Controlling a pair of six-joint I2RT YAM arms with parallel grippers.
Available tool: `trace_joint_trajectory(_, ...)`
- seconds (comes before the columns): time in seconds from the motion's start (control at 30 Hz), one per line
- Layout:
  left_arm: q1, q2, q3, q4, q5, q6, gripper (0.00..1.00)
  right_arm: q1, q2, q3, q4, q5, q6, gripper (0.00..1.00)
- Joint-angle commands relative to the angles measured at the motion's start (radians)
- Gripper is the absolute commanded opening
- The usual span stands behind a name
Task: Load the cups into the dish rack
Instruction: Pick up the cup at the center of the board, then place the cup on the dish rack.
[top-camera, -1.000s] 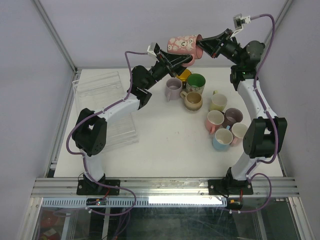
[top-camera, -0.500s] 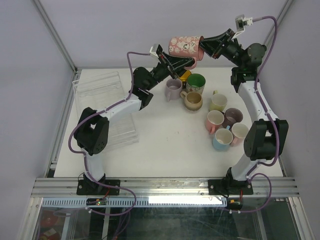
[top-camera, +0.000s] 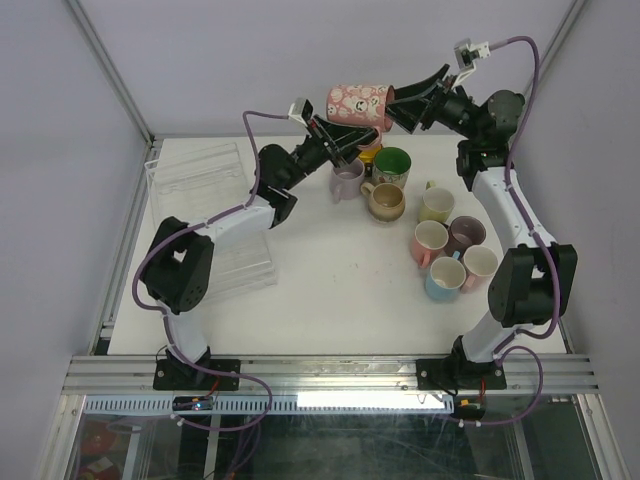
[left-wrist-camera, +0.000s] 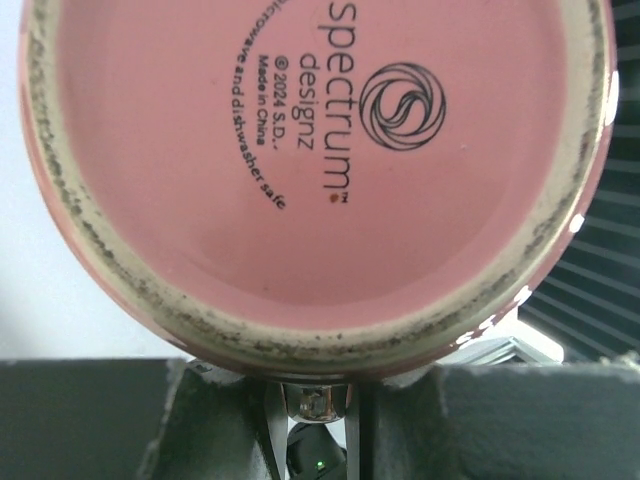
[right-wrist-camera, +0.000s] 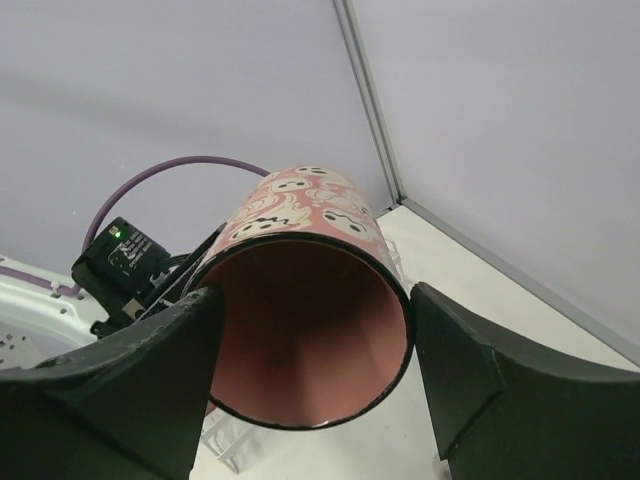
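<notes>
Pink mug (top-camera: 358, 102) is up in the air over the far side of the bench (top-camera: 330, 270), lying on its side, mouth toward the right arm and base toward the left arm. Right gripper (top-camera: 398, 104): jaws spread wide across the mouth end, fingers just in front of the rim, so we read it as letting go of the mug. Left gripper (top-camera: 345, 142) sits just below the base end; its jaws are nearly shut, holding the mug. Dish rack (top-camera: 190, 175) lies at bench left, well apart from the mug. Other cups (top-camera: 392, 166) stand grouped right of centre
</notes>
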Motion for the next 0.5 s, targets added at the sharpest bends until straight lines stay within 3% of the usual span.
trace_joint_trajectory(0.0, 0.055, -0.138, -0.032, 0.139, -0.043, 0.071, 0.00, -0.007, -0.083, 0.003, 0.010, -0.050, -0.029, 0.76)
trace_joint_trajectory(0.47, 0.156, -0.266, -0.173, 0.040, 0.008, 0.160, 0.00, -0.032, -0.113, -0.042, -0.024, -0.075, -0.047, 0.77)
